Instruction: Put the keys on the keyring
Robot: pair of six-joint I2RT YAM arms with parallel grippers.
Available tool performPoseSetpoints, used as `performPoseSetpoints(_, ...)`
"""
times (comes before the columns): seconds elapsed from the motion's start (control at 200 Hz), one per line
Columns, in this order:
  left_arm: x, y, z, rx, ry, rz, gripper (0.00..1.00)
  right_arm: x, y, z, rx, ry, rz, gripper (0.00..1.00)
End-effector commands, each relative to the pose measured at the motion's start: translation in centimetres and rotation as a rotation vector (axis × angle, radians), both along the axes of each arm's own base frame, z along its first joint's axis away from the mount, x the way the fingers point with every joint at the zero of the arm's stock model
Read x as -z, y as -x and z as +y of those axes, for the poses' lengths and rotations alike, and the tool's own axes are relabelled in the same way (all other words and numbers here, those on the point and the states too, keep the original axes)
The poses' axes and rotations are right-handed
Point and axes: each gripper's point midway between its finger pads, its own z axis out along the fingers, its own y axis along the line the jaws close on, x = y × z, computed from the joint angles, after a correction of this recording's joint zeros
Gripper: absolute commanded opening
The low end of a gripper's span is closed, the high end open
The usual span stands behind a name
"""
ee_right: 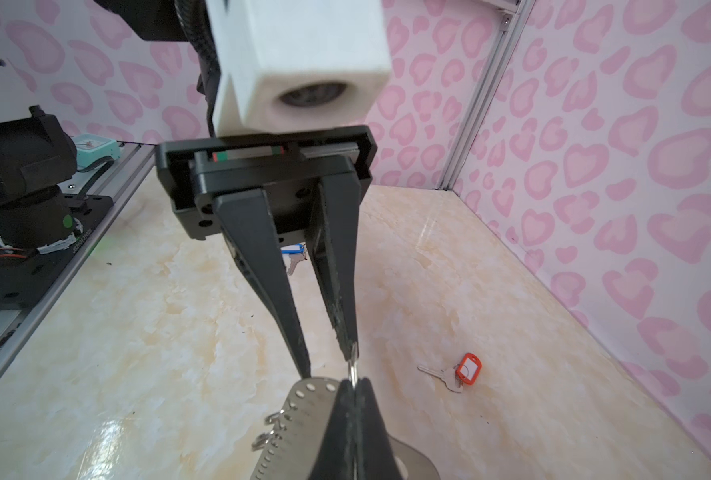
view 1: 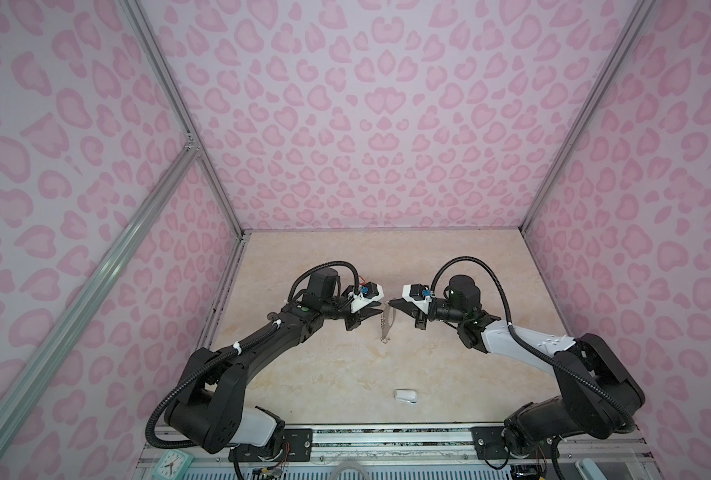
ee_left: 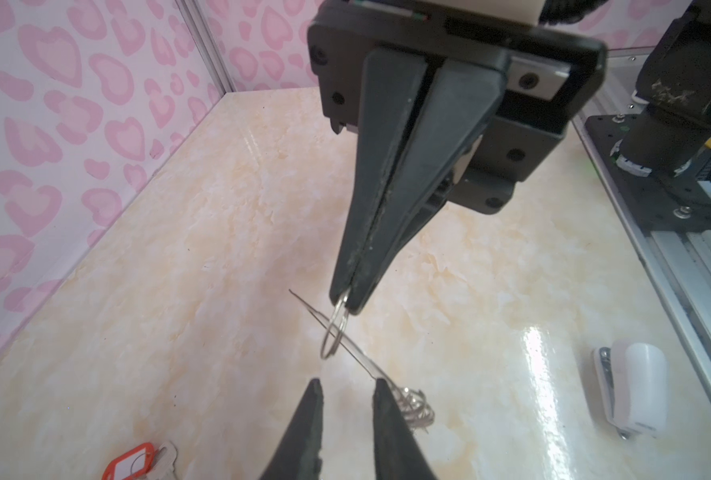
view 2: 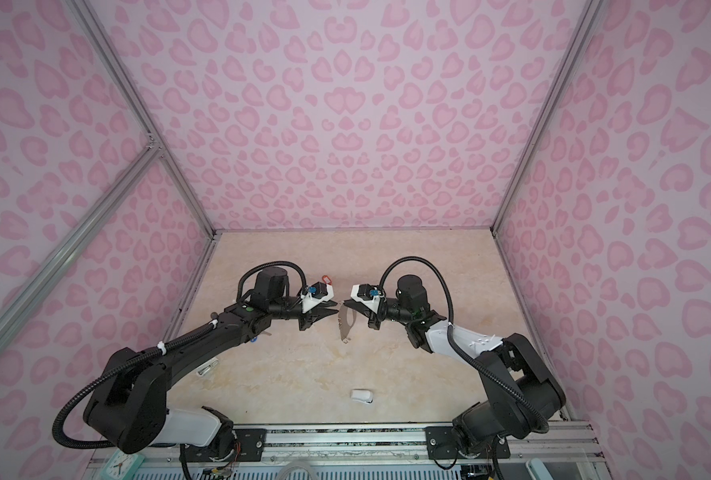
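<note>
The keyring is a grey metal plate that hangs on edge above the table between the two arms. My right gripper is shut on a wire ring at the plate's top corner. My left gripper faces it, open, with nothing between its fingers; one fingertip is right at that ring. The orange-tagged key lies flat on the table. The blue-tagged key lies on the table beyond the left gripper, partly hidden by its fingers.
A small white rounded object lies near the front middle of the marble table. Pink-patterned walls close in the left, right and back sides. The arm bases sit on a metal rail at the front, with a small clock beside it.
</note>
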Motion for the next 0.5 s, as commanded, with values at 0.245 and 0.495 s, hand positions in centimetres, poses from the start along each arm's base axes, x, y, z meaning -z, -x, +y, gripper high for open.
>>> performPoseSetpoints(0.245,-2.60,0.24,-1.03,0.049,0.133,-0.037,0.17,-1.29,0.53,0.74,-0.025,-0.053,-0.020,0.00)
performPoseSetpoints(0.495,-2.46,0.39,-1.02,0.050,0.138,-0.032,0.08,-1.47,0.39,0.82,-0.022,-0.057,-0.025,0.00)
